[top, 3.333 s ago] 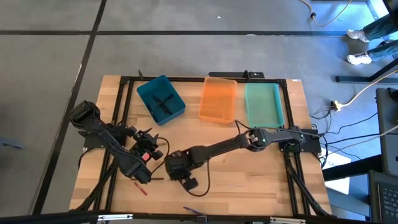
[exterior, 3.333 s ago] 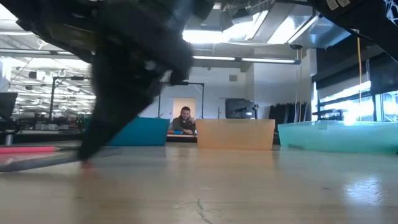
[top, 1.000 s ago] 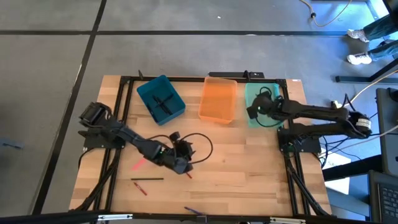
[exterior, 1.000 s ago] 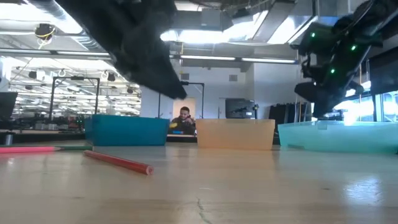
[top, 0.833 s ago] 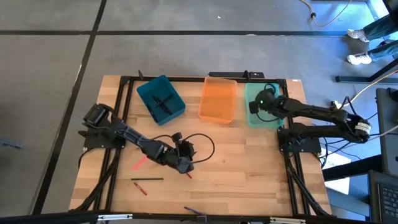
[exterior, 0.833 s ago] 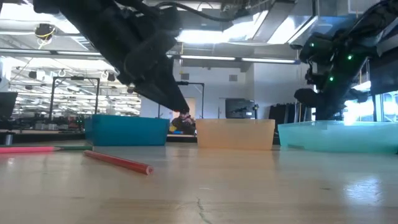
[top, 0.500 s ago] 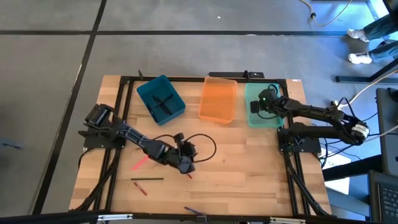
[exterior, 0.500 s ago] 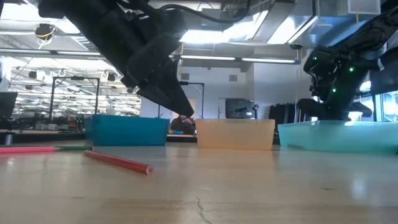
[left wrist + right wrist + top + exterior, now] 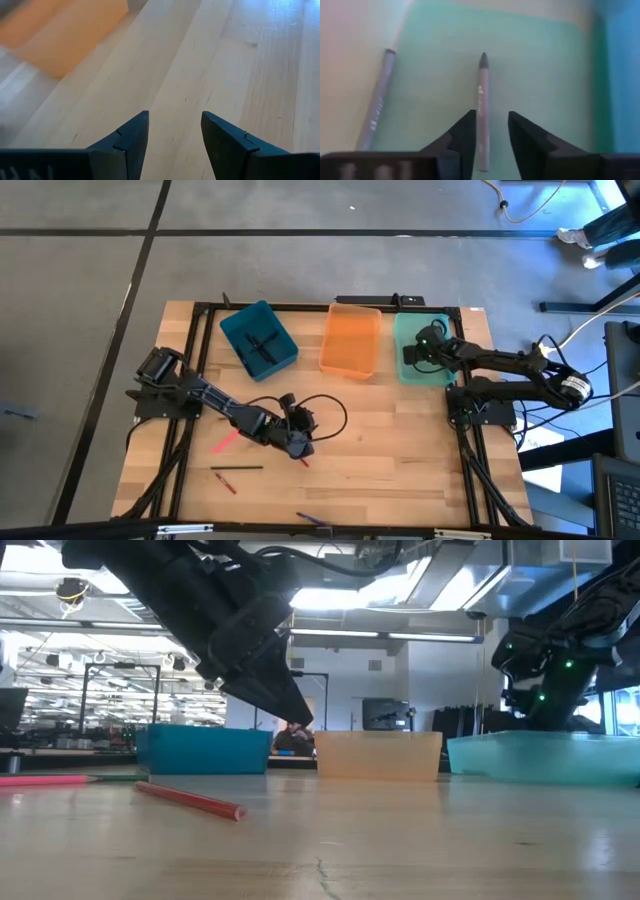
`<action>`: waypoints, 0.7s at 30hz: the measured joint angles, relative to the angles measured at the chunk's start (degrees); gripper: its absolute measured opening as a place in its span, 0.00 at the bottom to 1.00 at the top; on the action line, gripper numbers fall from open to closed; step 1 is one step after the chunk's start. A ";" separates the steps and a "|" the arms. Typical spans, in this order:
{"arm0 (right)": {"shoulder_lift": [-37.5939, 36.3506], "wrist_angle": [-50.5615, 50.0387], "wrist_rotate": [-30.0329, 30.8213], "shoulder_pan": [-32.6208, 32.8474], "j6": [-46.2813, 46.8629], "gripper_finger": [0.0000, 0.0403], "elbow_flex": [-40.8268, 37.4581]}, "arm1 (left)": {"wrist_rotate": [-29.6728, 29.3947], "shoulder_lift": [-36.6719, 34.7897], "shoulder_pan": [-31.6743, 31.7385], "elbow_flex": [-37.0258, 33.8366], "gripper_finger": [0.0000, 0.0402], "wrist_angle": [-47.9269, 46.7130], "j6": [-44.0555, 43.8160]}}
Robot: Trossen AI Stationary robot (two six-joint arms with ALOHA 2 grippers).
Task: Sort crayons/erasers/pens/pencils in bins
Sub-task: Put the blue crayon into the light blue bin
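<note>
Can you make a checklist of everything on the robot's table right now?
Surface: wooden table.
Job's things: teal bin with dark sticks; orange bin; mint bin with two grey sticks; pink stick, dark stick, red stick loose.
Clutter: nothing seen.
Grippers: left gripper open over bare wood; right gripper open over mint bin, one grey stick between its fingers.
Cables: black loop.
Surroundings: person beyond the table.
</note>
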 joint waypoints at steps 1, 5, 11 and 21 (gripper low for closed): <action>-0.18 0.60 -0.27 -0.02 -0.60 0.34 -0.02 | -0.01 0.00 -0.01 0.00 0.44 -0.14 -0.02; -0.57 4.24 -0.87 0.09 -3.65 0.42 -0.07 | -0.19 0.00 0.01 0.01 0.43 -0.85 -0.31; -2.97 7.48 -0.72 2.53 -6.74 0.44 0.35 | -1.43 0.00 0.03 0.00 0.43 -0.89 0.01; -9.23 8.37 -0.44 11.47 -8.53 0.42 5.05 | -2.55 -0.04 -0.01 0.02 0.43 -1.57 0.04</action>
